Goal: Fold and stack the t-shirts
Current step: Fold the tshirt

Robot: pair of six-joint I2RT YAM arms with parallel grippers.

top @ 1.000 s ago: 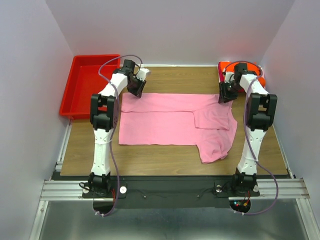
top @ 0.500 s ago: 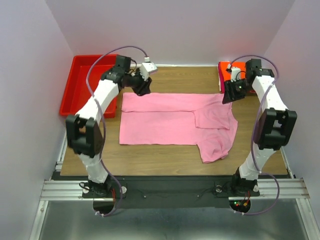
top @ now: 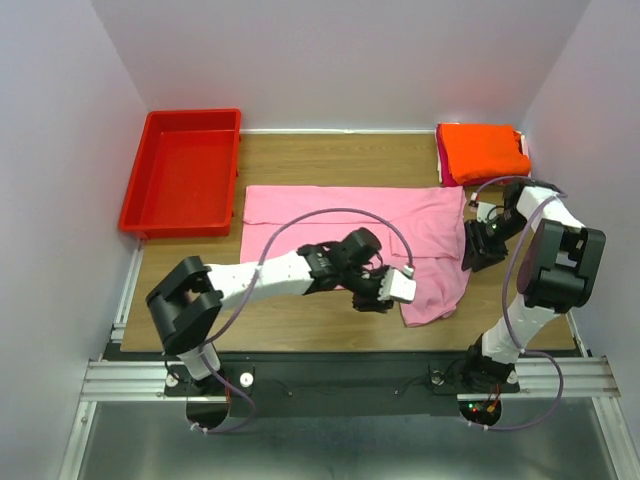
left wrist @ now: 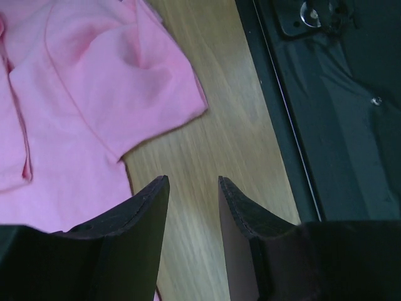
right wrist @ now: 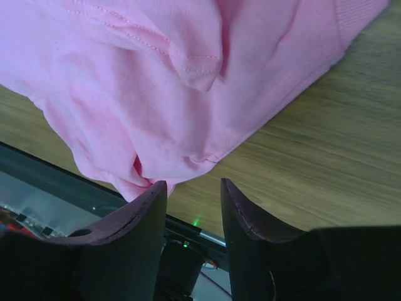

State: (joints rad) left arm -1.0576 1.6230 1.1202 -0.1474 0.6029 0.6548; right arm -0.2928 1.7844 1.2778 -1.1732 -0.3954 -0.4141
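Over the near part of the table (top: pixel 300 160), the left end effector (top: pixel 378 292) reached across the light pink t-shirt (top: pixel 340 225), its fingers (left wrist: pixel 135 216) partly apart with only bare wood showing between them and nothing in their hold. Ahead of and to the left of those fingers in the wrist view lay the shirt's lower corner (left wrist: pixel 94 94), its hem just beyond the fingertips and not touching them, as far as the angle allowed one to tell. On the near side of that end effector ran the dark front rail of the rig (left wrist: pixel 338 125).

Beside the shirt's right edge, the right end effector (top: pixel 478 247) hung with its fingers (right wrist: pixel 141 213) likewise partly parted and empty; the rumpled sleeve and side hem (right wrist: pixel 156 125) sat just beyond the fingertips, with wood between them. Behind this end effector, at the far right corner, the bright orange t-shirt (top: pixel 484 150) lay folded on top of a darker pink-red one (top: pixel 443 165), only an edge of which showed. Well off to the far left of both stood the red tray (top: pixel 185 175)
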